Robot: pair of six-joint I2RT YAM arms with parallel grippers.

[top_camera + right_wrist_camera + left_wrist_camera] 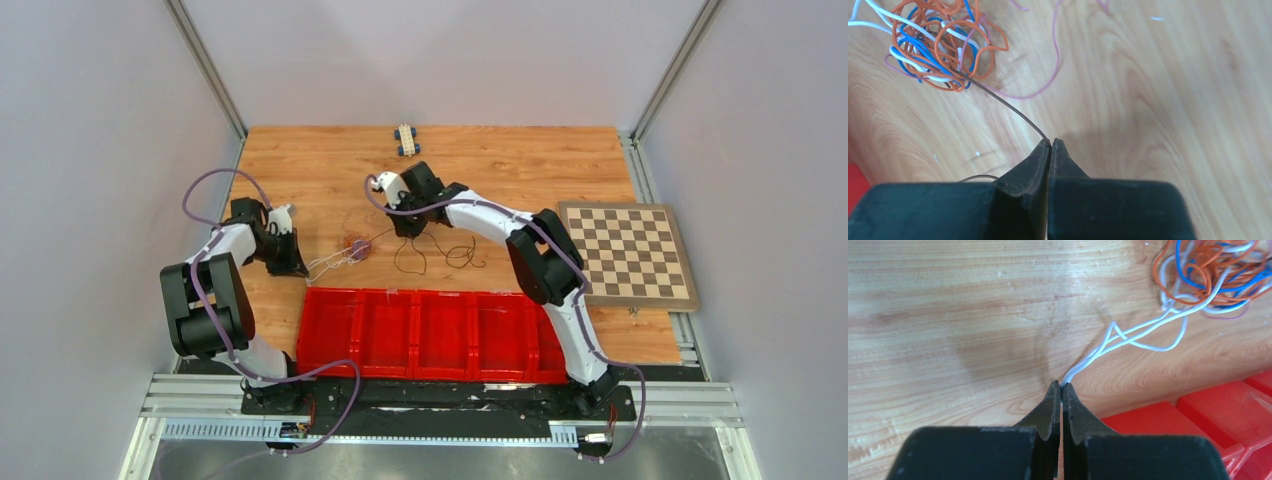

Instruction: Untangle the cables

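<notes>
I see my left pincer (pixel 1061 385) pinched fully closed on the white cable (pixel 1128 337), and my right pincer (pixel 1050 141) clamped tight on a dark cable (pixel 1008 107). Both strands run into the knot of cables (pixel 356 247), which lies on the table (pixel 520 170) between the pincers, near the red tray (pixel 430 335).

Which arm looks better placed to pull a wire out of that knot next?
Probably right. The right hand is shut on one dark wire running straight into the knot; the left hand pinches twisted white wires, better as anchor.
</notes>
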